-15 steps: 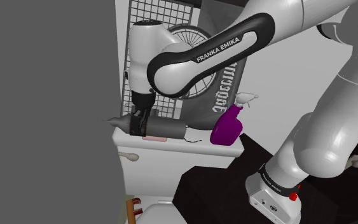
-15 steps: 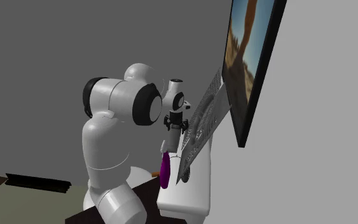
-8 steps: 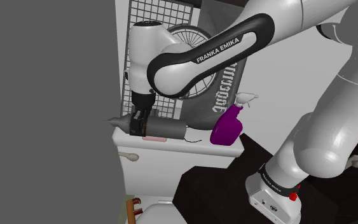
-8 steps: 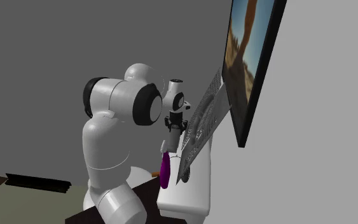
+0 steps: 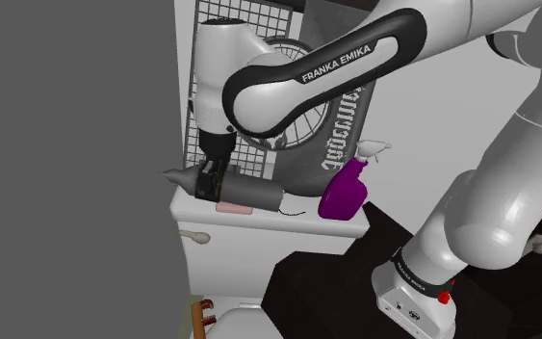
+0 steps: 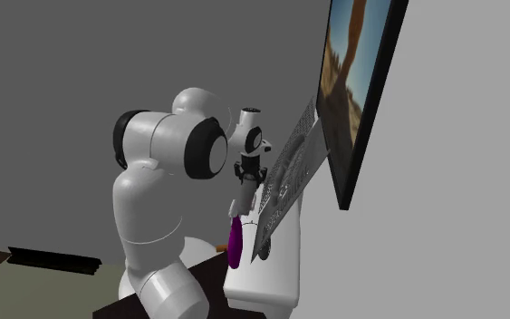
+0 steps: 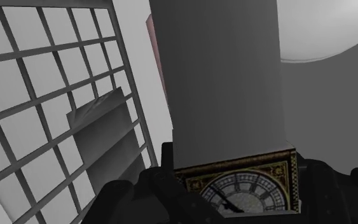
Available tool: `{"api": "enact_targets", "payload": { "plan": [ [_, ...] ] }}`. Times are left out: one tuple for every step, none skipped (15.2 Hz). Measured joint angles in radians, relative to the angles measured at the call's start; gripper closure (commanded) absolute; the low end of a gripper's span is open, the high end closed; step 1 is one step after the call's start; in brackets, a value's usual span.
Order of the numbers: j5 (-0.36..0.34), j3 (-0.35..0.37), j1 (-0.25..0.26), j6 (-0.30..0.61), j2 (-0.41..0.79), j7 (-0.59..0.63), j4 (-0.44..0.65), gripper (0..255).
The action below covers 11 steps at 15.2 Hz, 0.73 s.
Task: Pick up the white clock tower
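The grasp step looked done, and the lift was the step in hand. The gripper point(image 5: 211, 181) came down from above and was closed on the grey clock tower point(image 5: 255, 196). In the wrist view the black fingers point(image 7: 133, 200) pressed on both sides of the part with the gold-framed clock face, so the tower was clasped and not only standing between them.

The tower was over the lid of the white toilet tank point(image 5: 259, 233), in front of the wire grid point(image 5: 222, 58) that leans at the wall. A small pink object point(image 5: 230, 207) lay just under it. I could not tell for sure if the tower was free of the lid or touched it yet.

The tower was lying, not standing. Its long axis ran about parallel to the lid. The pointed spire was toward the shoulder view's left, past the edge of the tank, and the base was toward the purple spray bottle point(image 5: 346, 191), near it but apart.

In my judgement the next move called for a straight rise. The grip sat near the spire end, so the long base end could sag or turn between the fingers, and it should pass clear of the bottle and the grid.
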Motion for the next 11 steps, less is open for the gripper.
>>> {"api": "enact_targets", "payload": {
  "plan": [
    [0.005, -0.001, -0.002, -0.015, -0.009, -0.005, 0.007, 255],
    [0.009, 0.0, -0.002, -0.026, -0.017, -0.007, 0.01, 255],
    [0.01, 0.0, -0.002, -0.04, -0.018, -0.007, 0.023, 255],
    [0.015, -0.001, -0.004, -0.053, -0.027, -0.013, 0.028, 255],
    [0.019, 0.0, -0.004, -0.068, -0.037, -0.014, 0.034, 255],
    [0.021, 0.001, -0.003, -0.077, -0.04, -0.014, 0.041, 255],
    [0.024, 0.0, -0.004, -0.089, -0.047, -0.017, 0.047, 255],
    [0.027, 0.0, -0.004, -0.102, -0.053, -0.018, 0.054, 255],
    [0.029, 0.0, -0.004, -0.119, -0.056, -0.019, 0.067, 255],
    [0.034, -0.001, -0.006, -0.13, -0.065, -0.024, 0.07, 255],
    [0.035, -0.001, -0.006, -0.139, -0.068, -0.025, 0.077, 255]
  ]
}}
